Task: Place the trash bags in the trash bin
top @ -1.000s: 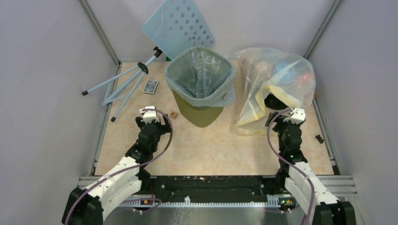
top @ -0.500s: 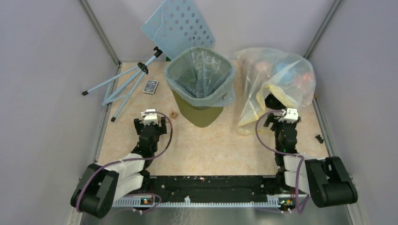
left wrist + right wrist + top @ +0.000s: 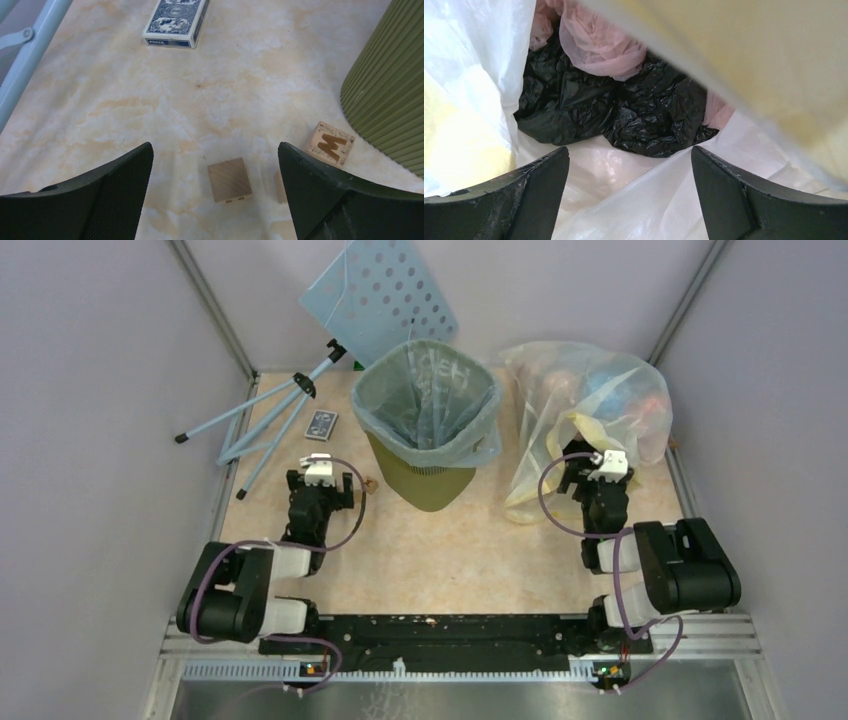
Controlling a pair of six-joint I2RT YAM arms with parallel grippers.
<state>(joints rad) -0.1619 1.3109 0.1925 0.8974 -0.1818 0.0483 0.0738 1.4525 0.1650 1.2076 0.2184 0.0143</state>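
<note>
The olive-green trash bin (image 3: pixel 425 480) stands upright at the back middle of the table. The pale blue-grey trash bag (image 3: pixel 428 405) sits inside it, its edge folded over the rim. My left gripper (image 3: pixel 319 478) is open and empty, low over the table just left of the bin. In the left wrist view the gripper (image 3: pixel 214 150) is open over small wooden blocks, with the bin's ribbed wall (image 3: pixel 390 90) at the right. My right gripper (image 3: pixel 590 468) is open at the mouth of the big clear-yellowish bag (image 3: pixel 590 410); the right wrist view shows the gripper (image 3: pixel 630 150) holding nothing.
Inside the big bag lie black crumpled plastic (image 3: pixel 624 105) and pink plastic (image 3: pixel 599 45). A plain wooden block (image 3: pixel 229 179), an M block (image 3: pixel 330 143) and a card deck (image 3: pixel 175 22) lie left of the bin. A light-blue tripod (image 3: pixel 270 415) and perforated panel (image 3: pixel 385 290) are at back left.
Both arms have reached a little farther from their bases. Both grippers have shifted a little toward the back; the right one now reaches the big bag's mouth. The bin and its bag have not moved.
</note>
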